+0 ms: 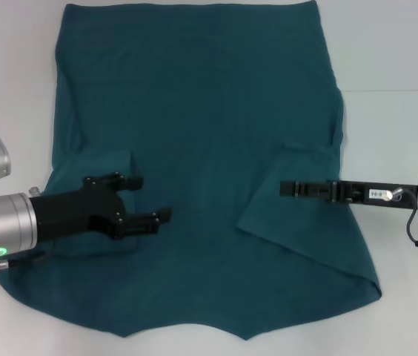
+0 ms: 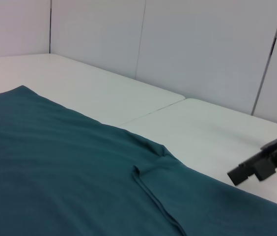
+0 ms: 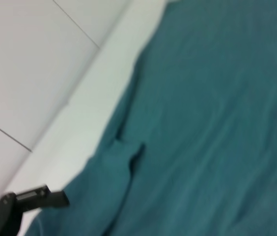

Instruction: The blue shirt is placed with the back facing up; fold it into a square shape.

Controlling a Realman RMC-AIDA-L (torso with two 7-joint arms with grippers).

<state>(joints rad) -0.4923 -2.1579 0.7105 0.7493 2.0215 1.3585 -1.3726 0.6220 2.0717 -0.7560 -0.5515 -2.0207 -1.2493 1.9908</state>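
The shirt lies flat, filling mid-frame, sleeves folded in. Left gripper hovers lower left, fingers spread; right gripper, mid-right, hovers open over the folded sleeve.

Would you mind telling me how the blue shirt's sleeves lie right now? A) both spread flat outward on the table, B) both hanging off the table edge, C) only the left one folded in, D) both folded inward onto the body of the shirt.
D: in the head view both sleeves of the blue shirt lie folded onto its body, one beside the left gripper, one beside the right gripper.
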